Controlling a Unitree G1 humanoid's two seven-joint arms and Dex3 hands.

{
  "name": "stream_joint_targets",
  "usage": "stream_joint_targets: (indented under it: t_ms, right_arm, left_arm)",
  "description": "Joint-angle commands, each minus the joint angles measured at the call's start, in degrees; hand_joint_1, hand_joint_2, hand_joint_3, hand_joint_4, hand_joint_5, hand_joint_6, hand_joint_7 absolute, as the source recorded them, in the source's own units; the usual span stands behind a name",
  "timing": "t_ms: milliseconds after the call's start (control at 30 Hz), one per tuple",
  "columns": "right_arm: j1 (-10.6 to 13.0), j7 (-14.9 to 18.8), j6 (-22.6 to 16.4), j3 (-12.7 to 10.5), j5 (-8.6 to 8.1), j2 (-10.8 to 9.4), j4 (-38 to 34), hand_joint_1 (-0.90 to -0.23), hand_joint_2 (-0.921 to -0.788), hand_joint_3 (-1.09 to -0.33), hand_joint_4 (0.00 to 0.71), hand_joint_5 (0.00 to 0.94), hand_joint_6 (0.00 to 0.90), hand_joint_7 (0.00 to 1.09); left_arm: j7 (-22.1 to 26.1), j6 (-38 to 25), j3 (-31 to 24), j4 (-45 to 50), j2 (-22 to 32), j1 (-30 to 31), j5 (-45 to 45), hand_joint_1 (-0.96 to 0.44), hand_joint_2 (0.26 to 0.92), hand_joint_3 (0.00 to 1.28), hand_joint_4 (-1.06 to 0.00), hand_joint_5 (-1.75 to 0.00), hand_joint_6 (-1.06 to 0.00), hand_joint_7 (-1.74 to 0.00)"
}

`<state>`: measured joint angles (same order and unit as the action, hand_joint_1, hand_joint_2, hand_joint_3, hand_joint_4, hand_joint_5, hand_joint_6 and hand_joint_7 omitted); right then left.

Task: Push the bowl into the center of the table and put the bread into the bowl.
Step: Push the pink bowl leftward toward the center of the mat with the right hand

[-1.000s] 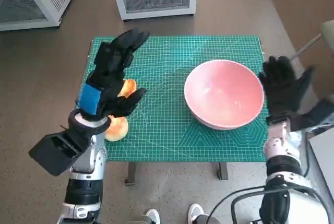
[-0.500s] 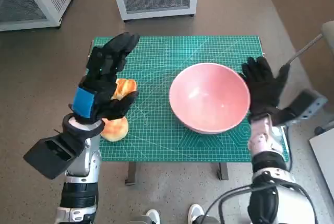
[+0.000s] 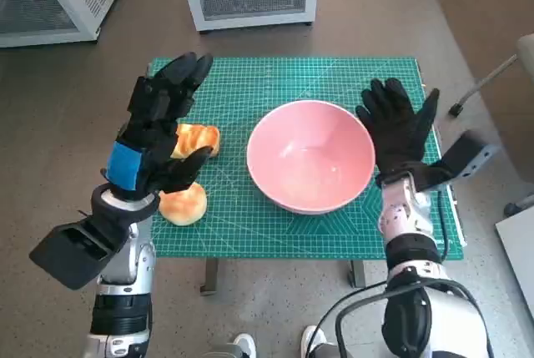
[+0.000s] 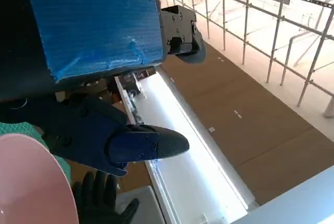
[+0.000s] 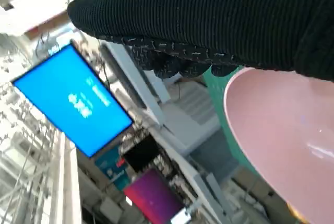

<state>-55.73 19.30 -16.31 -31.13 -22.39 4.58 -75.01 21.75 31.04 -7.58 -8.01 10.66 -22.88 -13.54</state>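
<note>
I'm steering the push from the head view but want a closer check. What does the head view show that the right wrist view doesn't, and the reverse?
Only the head view shows the two bread rolls, the left hand raised over the rolls with fingers spread, and the bowl's place near the mat's middle. Only the right wrist view shows room background: a blue screen and white shelving. Both show the pink bowl, empty, with the right hand open at its outer side; neither settles whether they touch.

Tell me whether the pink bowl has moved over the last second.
Yes. The pink bowl has slid toward the middle of the green mat, away from its right edge, with the right hand against it.
</note>
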Motion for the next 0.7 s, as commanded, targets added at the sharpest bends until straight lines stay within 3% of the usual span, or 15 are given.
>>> stream_joint_targets:
  t_ms: [33, 467, 700]
  right_arm:
    - [-0.7, -1.0, 1.4, -0.2, 0.13, -1.5, -1.0, -0.327, -0.921, -0.647, 0.097, 0.008, 0.095, 0.33]
    - [-3.1, -3.7, 2.6, 1.4, 2.08, -4.0, -1.4, -0.343, -0.921, -0.629, 0.171, 0.032, 0.163, 0.36]
    - [-3.5, -3.4, 2.1, 2.6, 3.89, -3.5, -1.2, -0.349, -0.921, -0.63, 0.184, 0.028, 0.172, 0.36]
  left_arm:
    - [0.0, 0.1, -0.5, 1.3, 0.5, 1.4, -0.8, -0.51, 0.921, 0.35, -0.23, -0.11, -0.03, -0.56]
    - [0.0, -0.8, -1.5, 2.9, 1.4, 2.7, -1.8, -0.51, 0.921, 0.36, -0.24, -0.09, -0.04, -0.54]
    - [-0.1, -0.6, -2.0, 3.5, 1.5, 3.3, -1.6, -0.51, 0.921, 0.35, -0.25, -0.08, -0.04, -0.53]
